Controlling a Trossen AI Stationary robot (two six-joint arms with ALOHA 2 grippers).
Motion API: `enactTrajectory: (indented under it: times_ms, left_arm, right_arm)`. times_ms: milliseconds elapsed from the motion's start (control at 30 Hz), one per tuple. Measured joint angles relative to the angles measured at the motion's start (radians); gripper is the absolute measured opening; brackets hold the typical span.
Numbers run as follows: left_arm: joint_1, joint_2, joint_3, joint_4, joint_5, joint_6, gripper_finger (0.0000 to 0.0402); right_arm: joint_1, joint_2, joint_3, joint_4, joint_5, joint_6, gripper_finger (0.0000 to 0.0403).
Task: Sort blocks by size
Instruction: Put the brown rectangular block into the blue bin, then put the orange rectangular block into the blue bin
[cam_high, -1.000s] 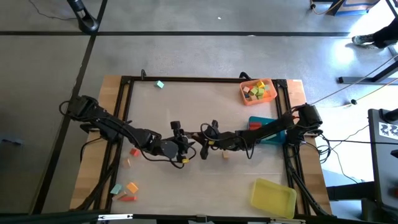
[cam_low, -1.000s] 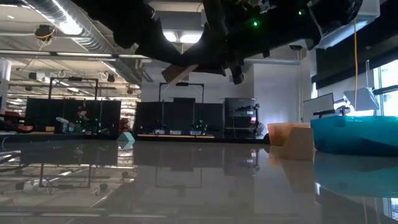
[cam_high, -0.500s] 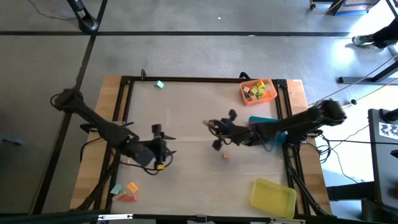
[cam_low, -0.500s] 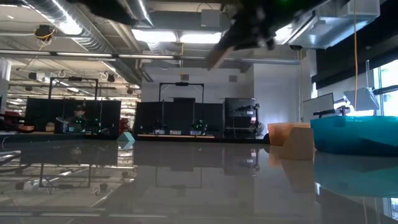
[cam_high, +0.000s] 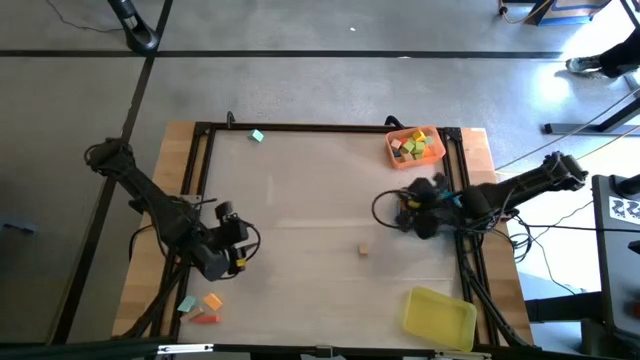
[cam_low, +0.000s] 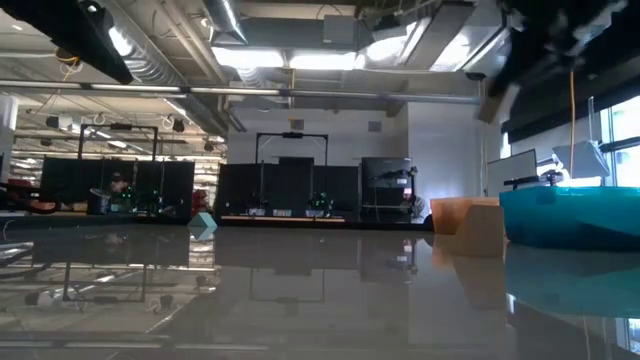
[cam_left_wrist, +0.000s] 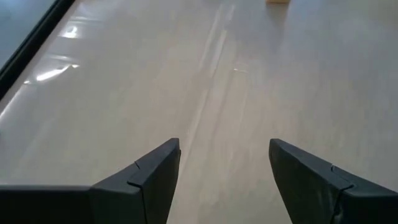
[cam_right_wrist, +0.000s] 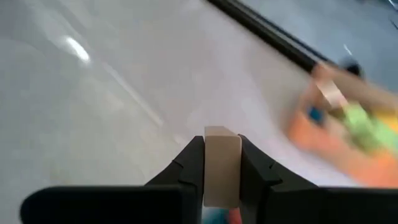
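- Right gripper – fingers clamped on a small tan wooden block, held above the worktop near the orange tray, likely to sort it
- Left gripper – fingers spread, empty, near the loose orange blocks

Pale wooden worktop with a black frame, orange tray at its far right corner, blue tray at the right edge, yellow tray near right, grey floor around.
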Motion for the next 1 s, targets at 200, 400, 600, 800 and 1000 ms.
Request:
enactTrajectory:
  times_ms: [200, 400, 600, 800, 1000]
  left_arm:
    - [-0.009, 0.0, 0.0, -0.003, 0.0, -0.02, 0.0233]
    - [-0.009, 0.001, 0.0, -0.003, 0.0, -0.027, 0.0233]
    - [-0.004, 0.001, 0.0, -0.003, 0.058, -0.016, 0.0233]
    - [-0.01, 0.001, 0.0, 0.002, 0.228, -0.024, 0.0227]
    - [-0.058, 0.003, 0.006, 0.051, 0.47, -0.156, 0.0205]
  right_arm:
    - [0.076, -0.011, -0.057, -0.263, -0.004, 0.364, 0.006]
    - [0.073, -0.009, -0.227, -0.174, -0.034, 0.484, 0.006]
    - [0.073, -0.009, -0.325, -0.078, -0.077, 0.505, 0.0091]
    - [0.073, -0.013, -0.328, -0.087, -0.097, 0.5, 0.0212]
    - [0.073, -0.012, -0.328, -0.084, -0.117, 0.479, 0.0306]
